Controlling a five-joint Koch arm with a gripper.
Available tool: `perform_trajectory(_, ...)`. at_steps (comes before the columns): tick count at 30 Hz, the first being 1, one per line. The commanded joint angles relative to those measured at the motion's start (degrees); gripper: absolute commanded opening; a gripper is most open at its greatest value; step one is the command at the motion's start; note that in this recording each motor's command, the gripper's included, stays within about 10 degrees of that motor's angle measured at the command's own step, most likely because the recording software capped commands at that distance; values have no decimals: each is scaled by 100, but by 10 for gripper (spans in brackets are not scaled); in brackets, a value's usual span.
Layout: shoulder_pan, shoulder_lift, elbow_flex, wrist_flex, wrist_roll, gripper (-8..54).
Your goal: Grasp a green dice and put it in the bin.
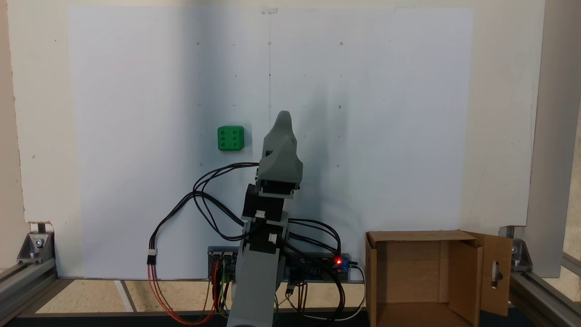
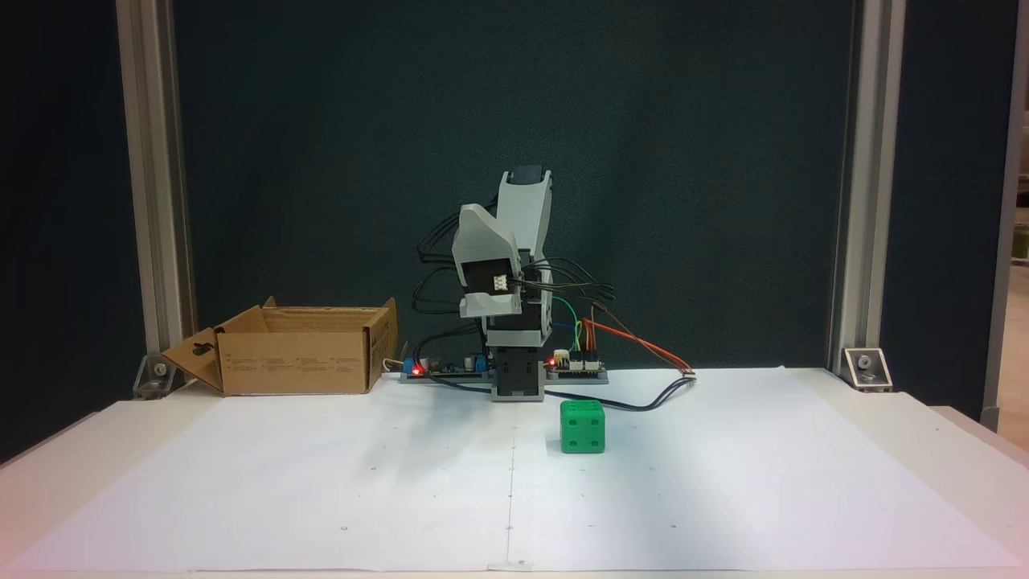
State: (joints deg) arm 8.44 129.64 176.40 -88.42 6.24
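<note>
The green dice (image 1: pixel 230 138) (image 2: pixel 582 427) rests on the white paper, six pips facing up in the view from above. My grey gripper (image 1: pixel 283 117) (image 2: pixel 482 308) is folded over the arm's base, raised off the table. Its tip is to the right of the dice in the view from above, well apart from it. Just one tapered jaw shows, so I cannot tell whether it is open or shut, and nothing is seen in it. The bin (image 1: pixel 465 277) (image 2: pixel 297 362), a brown cardboard box, stands open beside the base, its slotted flap (image 1: pixel 497 272) (image 2: pixel 197 358) folded outward.
Circuit boards with red lights (image 1: pixel 338 261) (image 2: pixel 555 359) and loops of black, red and orange cables (image 1: pixel 199 200) (image 2: pixel 643 346) lie around the arm's base. Aluminium frame posts (image 2: pixel 153 185) (image 2: pixel 852 185) stand at the table's corners. A white paper sheet (image 2: pixel 723 482) covers the table.
</note>
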Motion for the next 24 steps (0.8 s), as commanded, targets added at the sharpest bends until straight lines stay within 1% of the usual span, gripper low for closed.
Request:
perform_trajectory(1,-9,589,272,-53,202,447)
perform_trajectory(19,-44,589,272,-35,97,445)
perform_trajectory(24,-18,589,272,255,88,442)
